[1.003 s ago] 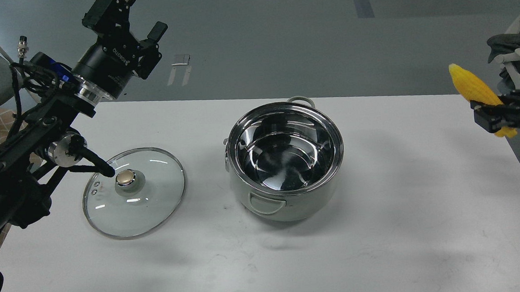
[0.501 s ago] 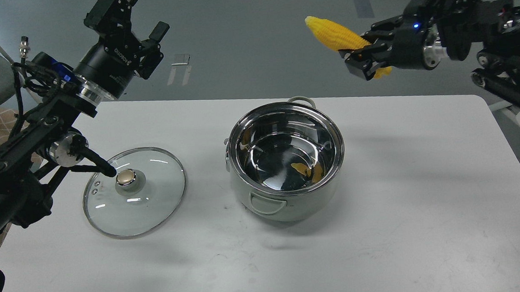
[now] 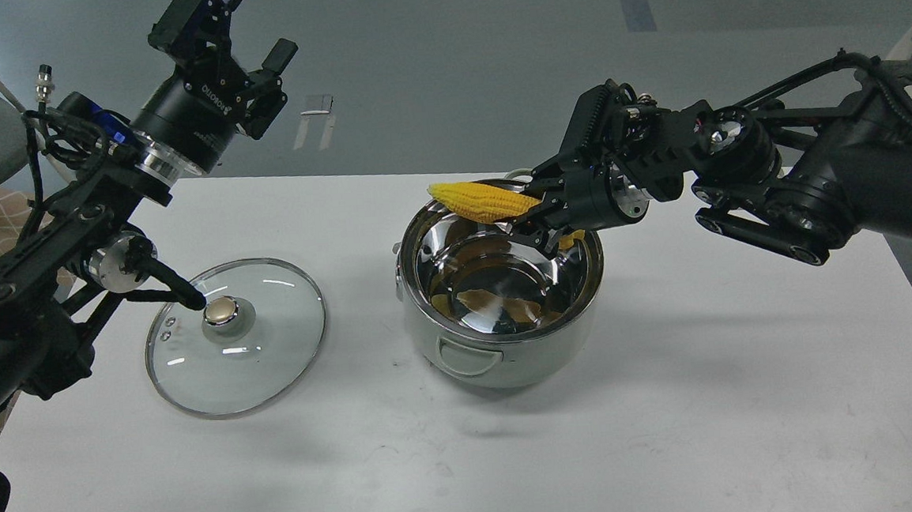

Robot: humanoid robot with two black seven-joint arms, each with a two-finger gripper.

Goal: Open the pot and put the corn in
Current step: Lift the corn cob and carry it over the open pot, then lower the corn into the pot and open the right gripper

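Observation:
The pale grey-green pot (image 3: 474, 360) stands open in the middle of the white table, its shiny steel inside showing yellow reflections. My right gripper (image 3: 539, 218) is shut on the yellow corn (image 3: 483, 200) and holds it level, just above the pot's far rim, tapered end pointing left. My left gripper (image 3: 243, 39) is raised high at the far left, above and behind the glass lid (image 3: 235, 337); its fingers stand apart and hold nothing.
The glass lid with its gold knob (image 3: 221, 310) lies flat on the table (image 3: 671, 401) left of the pot. A cable from my left arm hangs close to the knob. The table's right edge runs near the right arm.
My right gripper has swung in from the far right with the corn and come over the pot's far rim. The left arm, lid and pot have stayed put.

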